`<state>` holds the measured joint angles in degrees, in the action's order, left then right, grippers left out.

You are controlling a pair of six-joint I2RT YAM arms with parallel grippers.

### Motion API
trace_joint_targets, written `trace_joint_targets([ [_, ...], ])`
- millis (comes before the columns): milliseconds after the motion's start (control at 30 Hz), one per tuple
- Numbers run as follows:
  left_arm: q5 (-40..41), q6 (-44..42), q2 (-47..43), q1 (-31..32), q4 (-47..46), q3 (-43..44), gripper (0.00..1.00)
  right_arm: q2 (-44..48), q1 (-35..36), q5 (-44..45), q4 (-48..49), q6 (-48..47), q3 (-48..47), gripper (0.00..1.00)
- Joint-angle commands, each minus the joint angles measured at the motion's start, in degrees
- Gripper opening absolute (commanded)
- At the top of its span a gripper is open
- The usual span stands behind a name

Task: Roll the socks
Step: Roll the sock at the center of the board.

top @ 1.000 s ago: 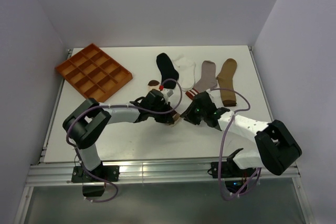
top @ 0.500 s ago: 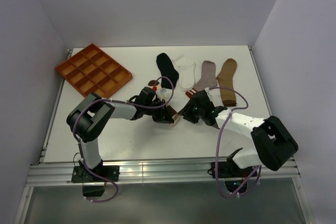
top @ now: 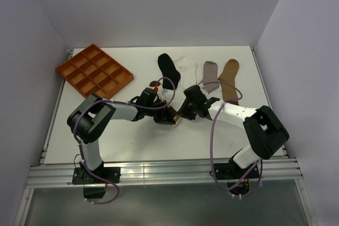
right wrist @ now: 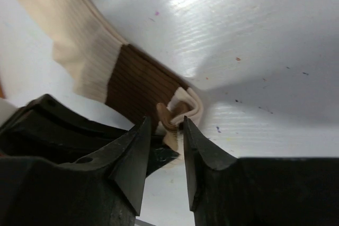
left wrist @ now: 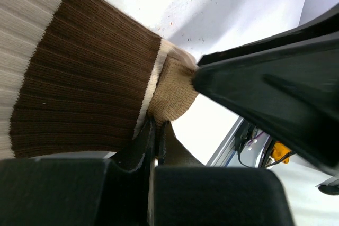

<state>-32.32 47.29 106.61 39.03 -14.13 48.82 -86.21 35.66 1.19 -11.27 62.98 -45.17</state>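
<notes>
Right arm [top: 233,115] swung leftward, ribbed brown-banded sock [left wrist: 79,99] bunched

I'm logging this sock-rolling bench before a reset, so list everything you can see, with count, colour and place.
banded sock: one, cream with brown bands, table centre
black sock: one, black, far centre
white sock: one, white, right of the black one
grey sock: one, grey, right of the white one
tan sock: one, tan, rightmost
tray: one, orange, far left
table: one, white
left fingers: black, shut on the banded sock's end
right fingers: black, apart, at that same end
</notes>
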Motion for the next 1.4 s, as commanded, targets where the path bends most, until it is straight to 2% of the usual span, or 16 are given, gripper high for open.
trace_joint_targets([
  [0, 2.87, -2.02, 0.62, 0.17, 5.08, -0.74, 0.00, -1.93, 0.99, 1.88, -4.81, -1.10, -2.29, 0.38],
  [467, 3.75, -2.20, 0.09, 0.17, 6.13, -1.18, 0.00, -2.47, 1.08, 3.82, -12.55, -4.01, -1.85, 0.14],
  [567, 3.84, -2.20, -0.17, 0.26, 6.48, -1.09, 0.00, -3.34, 1.08, 3.91, -13.78, -4.62, -2.99, 0.07],
  [667, 4.28, -2.20, -0.61, 0.17, 7.36, -1.00, 0.00, -4.48, 0.73, 4.17, -16.06, -5.59, -4.84, 0.04],
  [1033, 7.44, -0.97, 1.23, 0.26, 10.52, -0.66, 0.00, -5.72, -2.52, 4.08, -17.03, -7.52, -5.37, 0.11],
  [1167, 7.18, -0.88, 1.50, 0.26, 10.70, -0.56, 0.00, -5.81, -2.52, 4.43, -16.86, -8.92, -5.98, 0.19],
  [1200, 7.27, -0.97, 1.50, 0.26, 10.88, -0.48, 0.00, -4.76, -2.52, 4.43, -16.42, -9.80, -6.25, 0.25],
  [1367, 7.00, -0.97, 1.76, 0.26, 10.70, -0.30, 0.00, -0.71, -2.09, 6.01, -15.71, -11.91, -6.60, 0.31],
])
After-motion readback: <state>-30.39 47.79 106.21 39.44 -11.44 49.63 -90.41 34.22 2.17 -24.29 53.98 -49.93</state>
